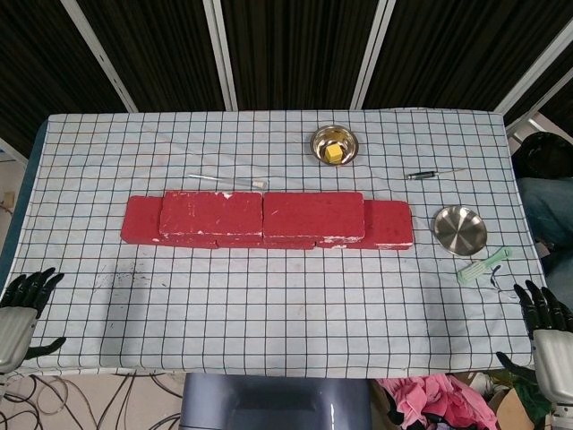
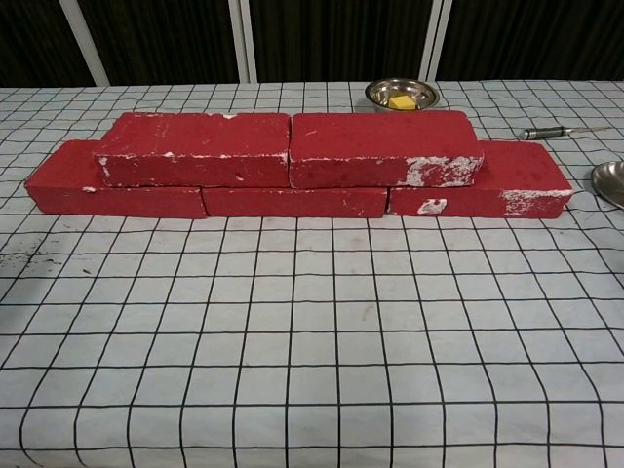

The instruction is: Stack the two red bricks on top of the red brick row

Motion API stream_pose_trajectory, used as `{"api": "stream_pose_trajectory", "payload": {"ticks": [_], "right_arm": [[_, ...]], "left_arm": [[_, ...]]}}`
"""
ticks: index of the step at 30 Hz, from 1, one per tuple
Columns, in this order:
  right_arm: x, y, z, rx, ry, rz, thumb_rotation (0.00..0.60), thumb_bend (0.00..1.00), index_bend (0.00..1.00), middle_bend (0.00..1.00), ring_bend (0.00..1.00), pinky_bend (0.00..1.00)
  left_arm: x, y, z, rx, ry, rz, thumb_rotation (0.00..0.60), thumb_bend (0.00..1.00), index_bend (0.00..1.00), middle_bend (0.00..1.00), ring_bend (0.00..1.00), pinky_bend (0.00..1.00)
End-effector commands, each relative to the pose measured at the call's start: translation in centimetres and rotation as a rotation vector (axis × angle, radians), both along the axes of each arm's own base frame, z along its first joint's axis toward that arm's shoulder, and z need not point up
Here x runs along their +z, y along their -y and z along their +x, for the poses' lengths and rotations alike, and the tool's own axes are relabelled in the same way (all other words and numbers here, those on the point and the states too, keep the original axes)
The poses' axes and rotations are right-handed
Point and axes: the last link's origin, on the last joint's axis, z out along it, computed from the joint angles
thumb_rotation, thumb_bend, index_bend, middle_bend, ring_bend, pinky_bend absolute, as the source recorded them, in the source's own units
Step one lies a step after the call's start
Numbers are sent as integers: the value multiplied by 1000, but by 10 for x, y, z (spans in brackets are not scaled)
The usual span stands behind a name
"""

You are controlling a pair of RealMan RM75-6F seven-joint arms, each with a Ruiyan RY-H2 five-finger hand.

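A: Your hands first, nearest edge. Left hand (image 1: 20, 309) sits off the front-left corner of the grid-checked tablecloth (image 1: 269, 305), fingers spread, holding nothing. Right hand (image 1: 544, 327) is off the front-right corner, fingers apart too, nothing in it. Neither shows in the chest view.

B: And the bricks?

A: Mid-table. The row of red bricks (image 2: 292, 201) lies flat across the cloth, w/ the two upper red bricks on top: left upper brick (image 2: 195, 146) and right upper brick (image 2: 385, 146), end to end, touching at the centre. The bottom row sticks out past them at both ends. White scuffs on the front faces.

B: Anything beside them?

A: To your right, a pale green plastic tool (image 1: 483, 265) near the cloth's edge, then an empty round steel dish (image 1: 459, 228) just beyond it. Behind the row: a thin clear dropper-like stick (image 1: 228, 181), a dark-handled slim tool (image 1: 434, 173), and farthest back a small steel bowl (image 1: 333, 143) w/ a yellow cube (image 1: 334, 154) in it.
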Motion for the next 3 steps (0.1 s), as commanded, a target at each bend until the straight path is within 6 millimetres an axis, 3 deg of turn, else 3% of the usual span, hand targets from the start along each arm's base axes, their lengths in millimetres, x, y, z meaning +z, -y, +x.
{"api": "stream_pose_trajectory", "payload": {"ticks": [1, 3], "right_arm": [[-4, 3, -5, -3, 9, 15, 600, 0, 0, 12, 0, 133], [-6, 5, -8, -2, 3, 24, 600, 0, 0, 12, 0, 133]], "left_arm": [[1, 1, 2, -20, -5, 13, 600, 89, 67, 29, 0, 0], [1, 1, 3, -30, -3, 17, 600, 89, 67, 29, 0, 0]]}}
